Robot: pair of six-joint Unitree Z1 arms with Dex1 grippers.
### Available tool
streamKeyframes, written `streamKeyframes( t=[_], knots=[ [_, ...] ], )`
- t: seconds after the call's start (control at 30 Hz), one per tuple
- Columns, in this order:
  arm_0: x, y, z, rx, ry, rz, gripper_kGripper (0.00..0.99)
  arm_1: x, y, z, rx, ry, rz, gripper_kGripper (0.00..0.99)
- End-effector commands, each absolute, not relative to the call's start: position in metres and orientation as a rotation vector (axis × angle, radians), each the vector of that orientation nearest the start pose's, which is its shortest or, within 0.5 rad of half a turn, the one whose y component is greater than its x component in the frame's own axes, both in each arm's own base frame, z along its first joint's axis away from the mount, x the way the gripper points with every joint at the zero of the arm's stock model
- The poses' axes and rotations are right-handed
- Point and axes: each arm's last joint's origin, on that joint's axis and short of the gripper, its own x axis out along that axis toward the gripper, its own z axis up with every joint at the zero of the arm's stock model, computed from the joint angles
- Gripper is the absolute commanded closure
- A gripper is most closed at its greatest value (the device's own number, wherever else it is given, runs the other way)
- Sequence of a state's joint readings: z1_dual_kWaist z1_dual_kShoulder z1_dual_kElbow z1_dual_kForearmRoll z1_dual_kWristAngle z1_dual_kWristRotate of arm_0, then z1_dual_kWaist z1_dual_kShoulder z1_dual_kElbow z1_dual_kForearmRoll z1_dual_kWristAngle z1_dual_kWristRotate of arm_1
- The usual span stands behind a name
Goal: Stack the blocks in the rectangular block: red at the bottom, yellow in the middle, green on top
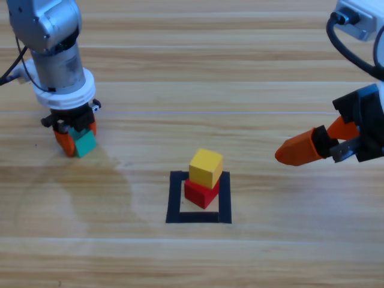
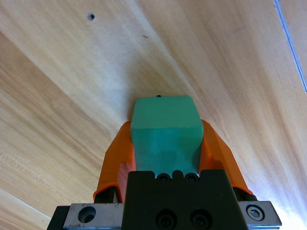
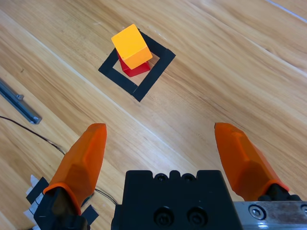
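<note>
At ten o'clock, left gripper [image 1: 76, 139] clamps green [image 1: 84, 143]; next, carry it onto yellow [image 1: 206, 167] over red [image 1: 200, 193]. Right gripper [image 3: 163, 153] waits at three o'clock, jaws wide, holding nothing.

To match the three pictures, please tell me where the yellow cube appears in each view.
High view: yellow cube at centre, on the red cube inside the black tape square.
Left wrist view: not in it.
Right wrist view: yellow cube at upper left.
Shared landmark: the tape square.
</note>
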State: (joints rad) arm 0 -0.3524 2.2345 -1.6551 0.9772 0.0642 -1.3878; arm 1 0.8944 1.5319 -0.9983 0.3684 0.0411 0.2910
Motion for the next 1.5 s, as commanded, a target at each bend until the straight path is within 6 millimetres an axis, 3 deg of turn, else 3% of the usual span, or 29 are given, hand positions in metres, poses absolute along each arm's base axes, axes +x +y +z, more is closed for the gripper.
streamKeyframes(
  t=[0.03,0.07,0.27,0.37,0.53,0.7,0.83,1.0,1.17,1.5],
  knots=[
    [0.406,-0.156,0.183,-0.655,1.408,0.757,0.89,0.183,0.219,0.275,-0.14,1.005,0.7,0.0],
    [0.405,-0.155,0.192,-0.63,1.404,0.735,0.946,0.182,0.218,0.275,-0.141,1.003,0.696,0.0],
    [0.427,-0.162,0.242,-0.392,1.441,0.243,0.97,0.178,0.21,0.275,-0.128,0.945,0.678,0.0],
    [0.419,-0.171,0.278,-0.224,1.43,0.054,0.99,0.176,0.205,0.274,-0.128,0.913,0.663,0.0],
    [0.369,-0.207,0.33,0.047,1.366,-0.224,0.99,0.171,0.198,0.281,-0.125,0.885,0.653,0.0],
    [0.319,-0.242,0.358,0.226,1.315,-0.412,0.99,0.167,0.193,0.284,-0.122,0.876,0.648,0.0],
    [0.29,-0.267,0.362,0.317,1.304,-0.497,0.99,0.164,0.189,0.284,-0.123,0.87,0.642,0.0],
    [0.27,-0.287,0.361,0.365,1.3,-0.554,0.99,0.162,0.187,0.285,-0.128,0.874,0.636,0.0],
    [0.268,-0.3,0.349,0.324,1.336,-0.492,0.99,0.162,0.186,0.285,-0.133,0.886,0.629,0.0],
    [0.284,-0.324,0.298,0.173,1.447,-0.192,0.99,0.162,0.186,0.285,-0.152,0.913,0.624,0.0]
  ],
)
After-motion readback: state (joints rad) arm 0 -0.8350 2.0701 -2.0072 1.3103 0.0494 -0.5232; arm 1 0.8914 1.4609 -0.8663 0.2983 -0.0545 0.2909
